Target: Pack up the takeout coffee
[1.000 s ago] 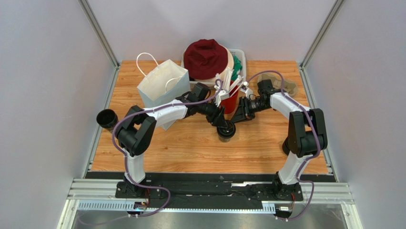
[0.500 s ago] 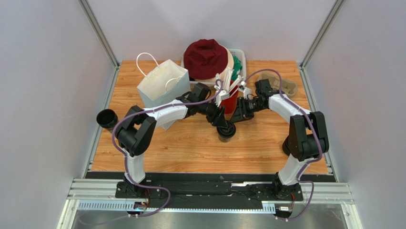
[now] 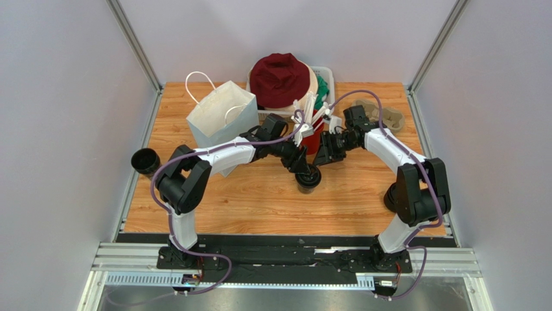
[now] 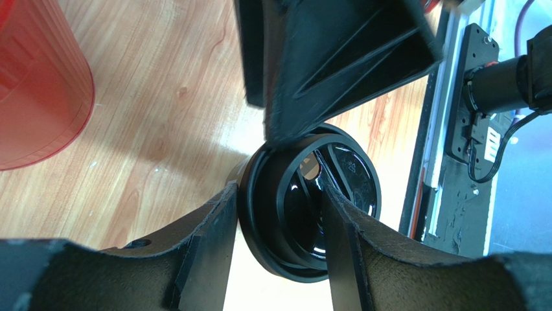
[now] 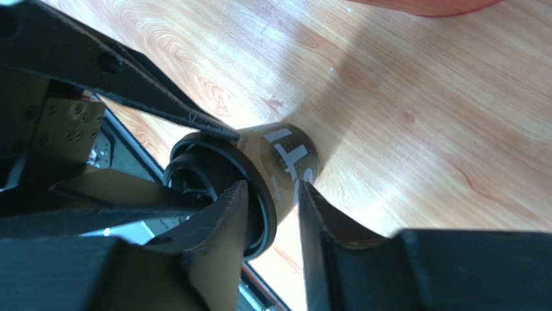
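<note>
Wooden worktop (image 3: 259, 207) holds the coffee cup (image 3: 308, 177); left fingers (image 4: 214, 253) pinch its lid (image 4: 353, 175), right fingers (image 5: 223, 227) work at its rim; lid-seating seems underway; next, upright lift into paper bag (image 3: 220, 113).

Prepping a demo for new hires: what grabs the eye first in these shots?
Both arms meet at mid-table on the takeout coffee: the left gripper brackets its black lid, the right gripper appears to work at the lid's rim. Behind them, a maroon hat tops the far bin, with a white paper bag to its left.
</note>
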`<state>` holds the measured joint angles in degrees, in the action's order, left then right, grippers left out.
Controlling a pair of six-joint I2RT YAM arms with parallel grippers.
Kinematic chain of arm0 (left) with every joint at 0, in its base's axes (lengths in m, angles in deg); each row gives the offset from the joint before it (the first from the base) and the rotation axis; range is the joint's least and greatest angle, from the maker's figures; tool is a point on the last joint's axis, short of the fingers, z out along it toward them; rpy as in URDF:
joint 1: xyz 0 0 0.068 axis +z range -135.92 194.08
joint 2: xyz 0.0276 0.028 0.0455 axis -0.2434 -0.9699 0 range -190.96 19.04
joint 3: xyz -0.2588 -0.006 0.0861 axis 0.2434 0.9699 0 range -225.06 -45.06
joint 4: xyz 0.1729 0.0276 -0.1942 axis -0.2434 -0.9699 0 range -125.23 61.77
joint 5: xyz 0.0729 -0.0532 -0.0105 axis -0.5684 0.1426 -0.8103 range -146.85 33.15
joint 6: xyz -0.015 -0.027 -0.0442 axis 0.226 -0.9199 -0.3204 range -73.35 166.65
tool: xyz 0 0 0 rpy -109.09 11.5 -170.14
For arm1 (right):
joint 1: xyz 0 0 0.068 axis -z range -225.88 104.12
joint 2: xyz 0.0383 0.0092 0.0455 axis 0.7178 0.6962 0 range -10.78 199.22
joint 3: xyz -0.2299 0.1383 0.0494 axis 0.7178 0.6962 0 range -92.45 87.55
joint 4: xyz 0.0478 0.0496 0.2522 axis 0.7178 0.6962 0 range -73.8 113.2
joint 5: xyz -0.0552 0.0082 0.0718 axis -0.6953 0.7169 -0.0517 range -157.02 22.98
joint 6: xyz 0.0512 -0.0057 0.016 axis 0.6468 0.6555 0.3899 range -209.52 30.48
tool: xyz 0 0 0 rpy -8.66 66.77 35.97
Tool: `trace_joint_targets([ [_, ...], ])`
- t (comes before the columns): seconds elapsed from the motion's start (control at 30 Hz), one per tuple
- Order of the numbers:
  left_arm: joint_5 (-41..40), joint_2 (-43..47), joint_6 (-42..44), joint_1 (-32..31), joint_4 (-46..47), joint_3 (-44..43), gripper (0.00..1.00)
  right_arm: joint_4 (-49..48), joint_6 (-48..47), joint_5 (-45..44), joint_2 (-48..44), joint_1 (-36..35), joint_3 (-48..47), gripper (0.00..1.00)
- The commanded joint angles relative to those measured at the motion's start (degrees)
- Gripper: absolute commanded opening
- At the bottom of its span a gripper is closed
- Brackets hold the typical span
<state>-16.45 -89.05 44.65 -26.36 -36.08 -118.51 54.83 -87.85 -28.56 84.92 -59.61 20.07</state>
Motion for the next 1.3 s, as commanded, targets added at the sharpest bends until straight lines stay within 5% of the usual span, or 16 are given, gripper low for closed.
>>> trace_joint_targets([
  [0.0, -13.77, -5.11, 7.19, -0.16, -9.72, 4.72, 0.57, 4.34, -0.53, 1.44, -3.15, 2.04, -4.49, 0.44],
  [0.23, -15.18, -4.67, 6.75, -0.25, -9.98, 4.98, 0.57, 6.72, -1.5, 8.46, -2.89, 2.75, -1.34, 0.53],
  [0.8, -15.44, -6.16, 4.02, -0.25, -8.58, 4.98, 0.57, 0.65, 0.52, 8.04, -1.31, -0.85, 4.29, 0.53],
  [1.27, -11.31, -4.15, 2.88, 1.07, -5.85, 5.78, 0.62, -0.4, 0.0, 7.07, 2.47, -1.03, 5.17, 0.33],
])
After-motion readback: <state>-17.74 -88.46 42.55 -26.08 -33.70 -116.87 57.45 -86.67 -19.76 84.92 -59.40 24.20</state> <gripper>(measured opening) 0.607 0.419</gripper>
